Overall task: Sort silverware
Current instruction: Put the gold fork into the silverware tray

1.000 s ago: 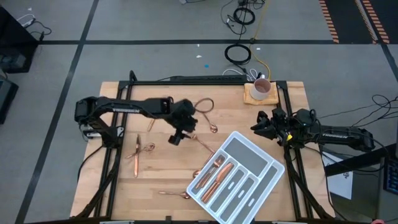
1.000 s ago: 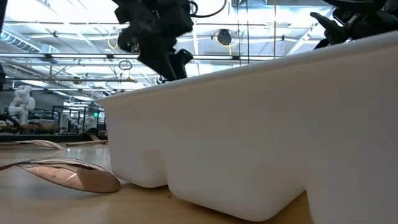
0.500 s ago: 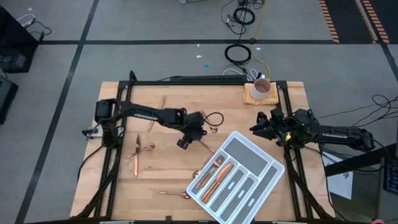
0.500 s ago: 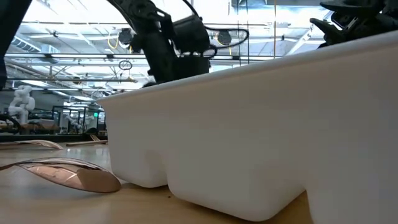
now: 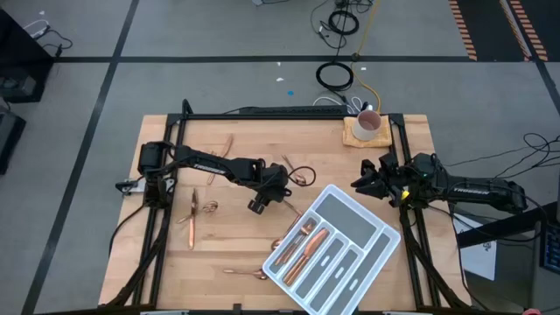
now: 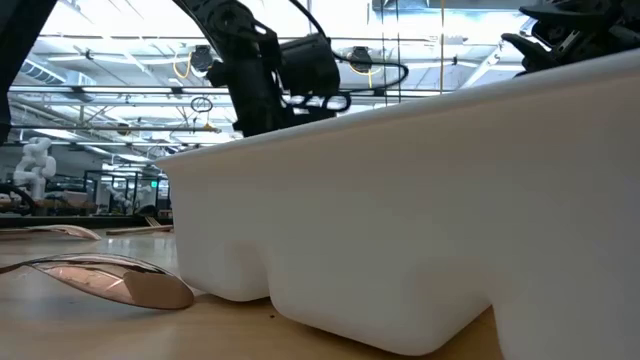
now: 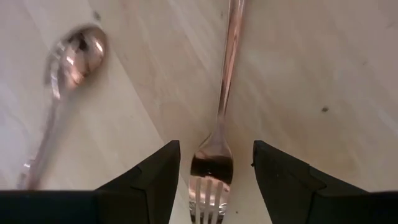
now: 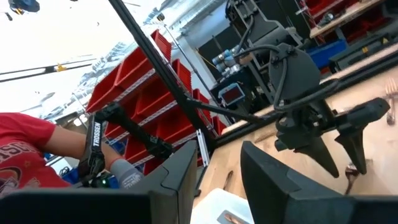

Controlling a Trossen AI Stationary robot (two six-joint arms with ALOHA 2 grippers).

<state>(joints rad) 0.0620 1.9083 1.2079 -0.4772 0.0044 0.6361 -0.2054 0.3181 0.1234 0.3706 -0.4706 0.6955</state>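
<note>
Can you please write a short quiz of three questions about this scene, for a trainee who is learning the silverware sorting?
1. True or false: the left claw stands open with the fork lying between its fingers.
2. Multiple choice: where is the white mug? A) inside the tray; B) on a wooden coaster at the far right corner of the table; C) in the right claw.
3. Fill in: the copper pieces already sorted lie in the white divided ____.

Key: 1 true; 2 B; 3 tray.
</note>
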